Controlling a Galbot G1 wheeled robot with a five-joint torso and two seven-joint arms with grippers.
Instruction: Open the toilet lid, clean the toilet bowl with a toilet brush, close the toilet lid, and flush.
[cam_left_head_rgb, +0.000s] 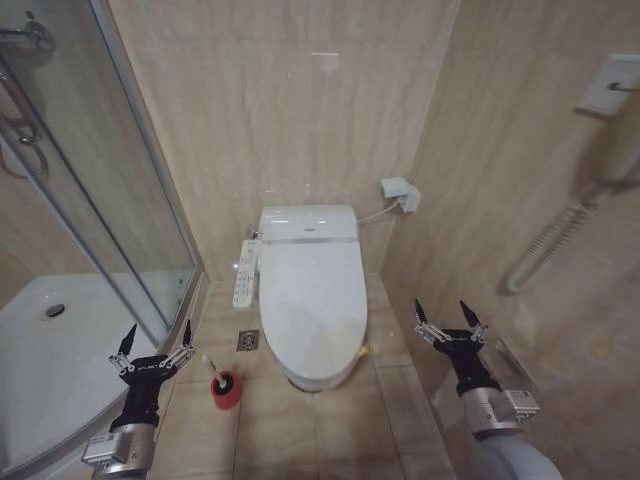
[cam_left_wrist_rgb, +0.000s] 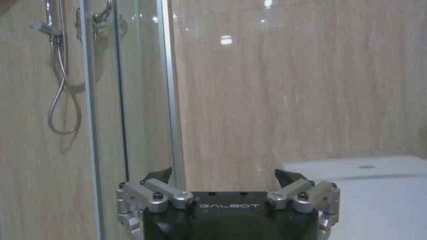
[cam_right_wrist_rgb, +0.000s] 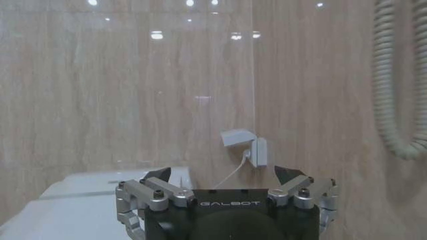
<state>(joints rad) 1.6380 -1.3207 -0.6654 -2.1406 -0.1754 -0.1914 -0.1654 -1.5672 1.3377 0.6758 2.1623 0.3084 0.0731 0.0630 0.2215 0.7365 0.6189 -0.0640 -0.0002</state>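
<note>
Nearest the head camera, at lower left, the left end effector (cam_left_head_rgb: 156, 346) hangs released, its two dark fingers spread apart and empty, above the curved rim of the white shower tray (cam_left_head_rgb: 40, 420) beside the glass shower door (cam_left_head_rgb: 110, 200). Just to its right the toilet brush (cam_left_head_rgb: 224, 386) stands on the tiled floor (cam_left_head_rgb: 330, 430) in its small red holder, thin white handle leaning toward the left end effector, near the front left of the toilet. A square floor drain (cam_left_head_rgb: 247, 340) lies behind the brush, to the left of the pedestal. The toilet lid (cam_left_head_rgb: 312, 290) is shut flat, covering the toilet bowl, with the white button panel (cam_left_head_rgb: 246, 272) along its left side. A white wall socket (cam_left_head_rgb: 400, 192) sits behind on the right. At lower right the right end effector (cam_left_head_rgb: 451, 320) is likewise released, fingers wide, holding nothing, close to the right wall.
</note>
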